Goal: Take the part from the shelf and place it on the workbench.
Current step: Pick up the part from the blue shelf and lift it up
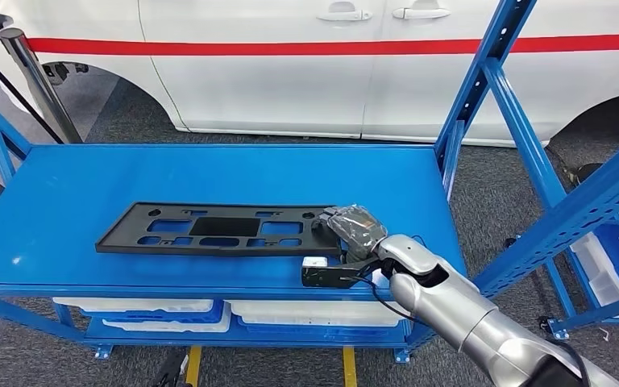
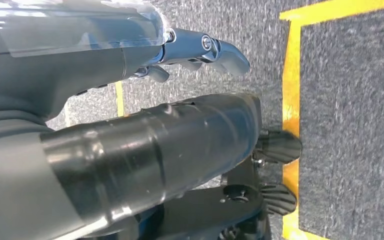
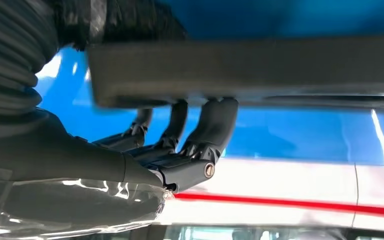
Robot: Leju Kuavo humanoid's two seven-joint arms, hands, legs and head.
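A long black plastic part with several cut-outs is held up just above the blue shelf top, towards its front edge. My right hand grips the part's right end. In the right wrist view its dark fingers curl up against the edge of the part, and the thumb side is hidden behind the part. My left hand hangs over the grey floor with its fingers stretched out and nothing in it.
A white car with a red stripe stands just behind the shelf. Blue slanted uprights rise at the shelf's right end, and a dark pole at the far left. White bins sit on the lower level. Yellow tape marks the floor.
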